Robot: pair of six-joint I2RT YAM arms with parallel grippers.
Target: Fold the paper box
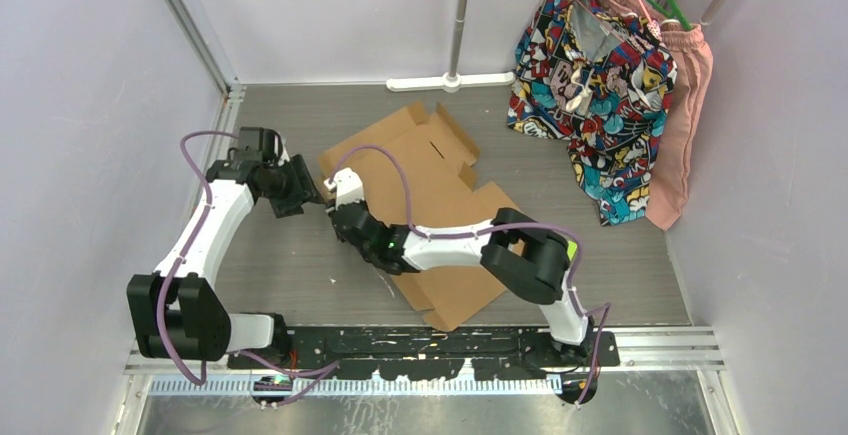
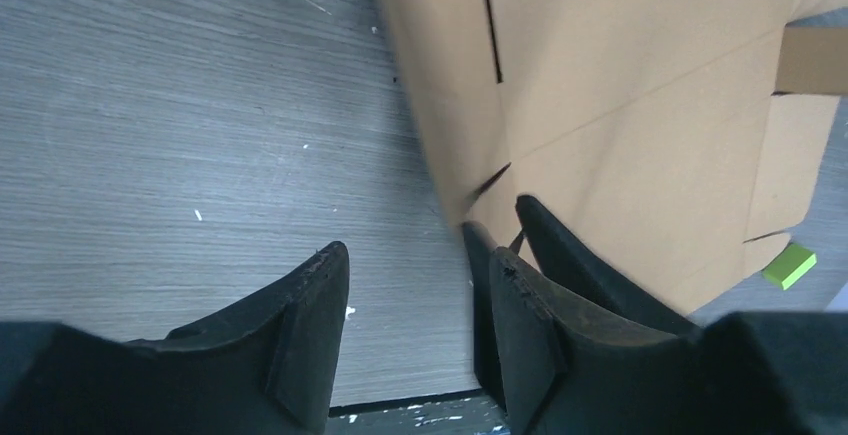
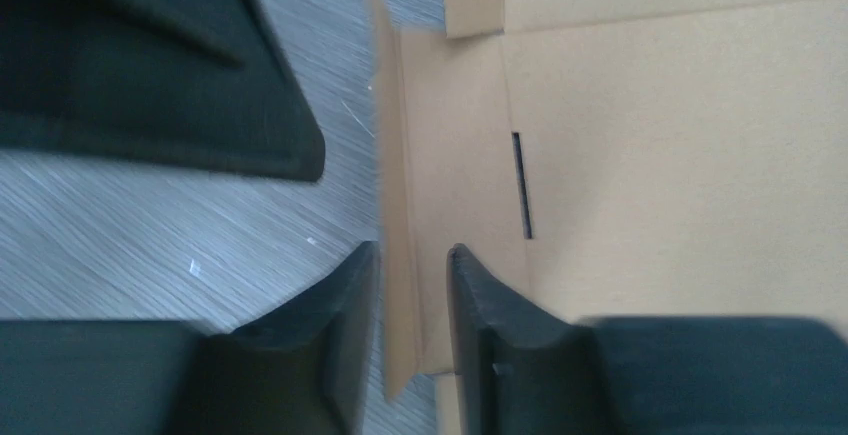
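The paper box (image 1: 445, 180) lies as an unfolded sheet on the table (image 2: 200, 105), its long axis running slantwise from far left to near right of the arms; both claws meet at its left long edge, almost touching each other.

The right gripper (image 3: 412, 255) reaches across the sheet and stands astride the narrow side flap (image 3: 440, 105); its jaws are narrow, one finger on the table side and one on the sheet side; the flap runs straight ahead of the fingers, parallel to them, with the slot (image 3: 520, 185) just to the right of the claw; whether the pads press on the cardboard I cannot tell.

The left gripper (image 2: 405, 250) hangs over bare table, jaws moderately wide and holding nothing; the sheet's edge lies just inside its right finger, ahead of the gap between the two.

The right claw is the nearer, so raising this flap looks to be its job; the left would have to shift rightward to help.
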